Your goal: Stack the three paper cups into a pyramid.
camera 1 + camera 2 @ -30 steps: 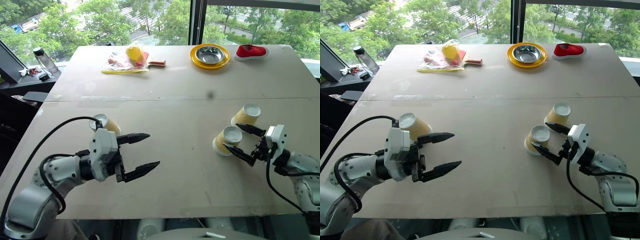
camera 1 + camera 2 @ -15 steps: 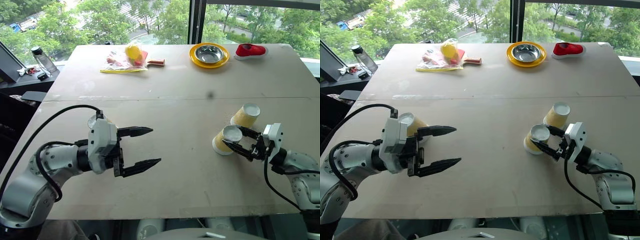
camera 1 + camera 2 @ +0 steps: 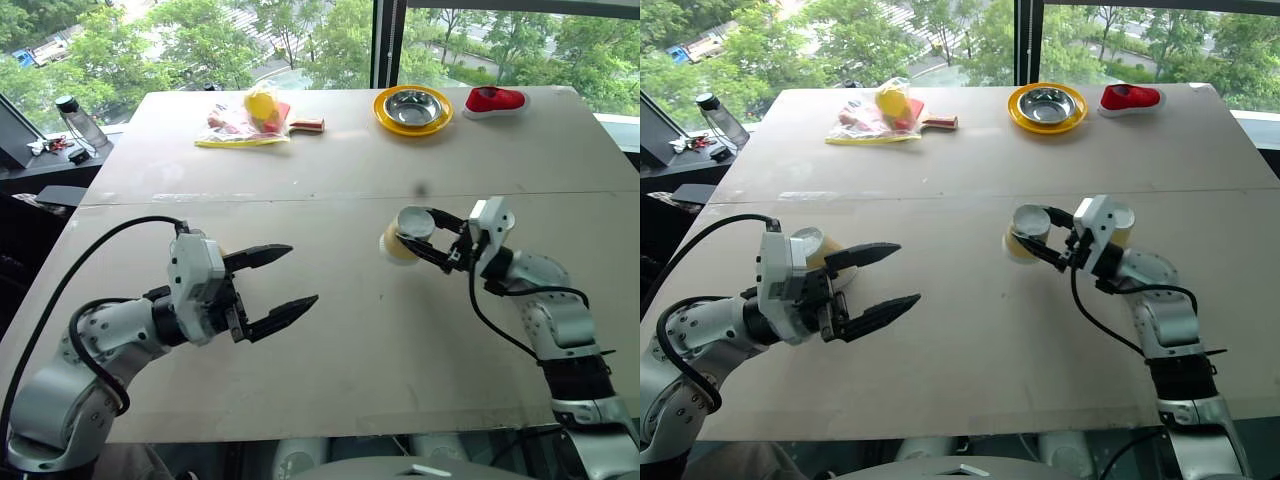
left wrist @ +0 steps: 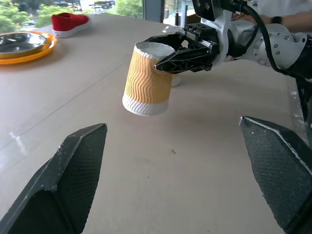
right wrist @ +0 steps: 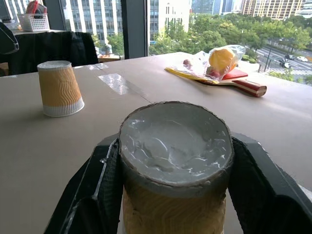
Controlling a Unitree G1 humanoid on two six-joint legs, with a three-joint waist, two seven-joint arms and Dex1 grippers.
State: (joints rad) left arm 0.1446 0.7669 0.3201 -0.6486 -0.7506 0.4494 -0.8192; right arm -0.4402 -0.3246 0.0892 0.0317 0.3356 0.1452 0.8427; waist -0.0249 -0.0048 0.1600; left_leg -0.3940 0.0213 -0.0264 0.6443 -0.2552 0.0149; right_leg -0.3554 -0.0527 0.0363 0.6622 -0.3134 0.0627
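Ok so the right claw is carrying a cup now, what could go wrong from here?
The right claw pinches the carried cup only near its upturned base, lifted off the table, so it might slip or tilt. A second cup sits right behind that arm and could get knocked. The third cup stands beside the open left claw, which could bump it.

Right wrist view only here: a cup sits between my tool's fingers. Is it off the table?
Observer: Yes. The held cup hangs clear of the table, base up, in the right tool.
Operator: Where is the third cup?
Observer: The third cup stands on the table just beyond the right tool, partly hidden by it.
Operator: And the left tool?
Observer: The left tool is open, beside the cup near it.
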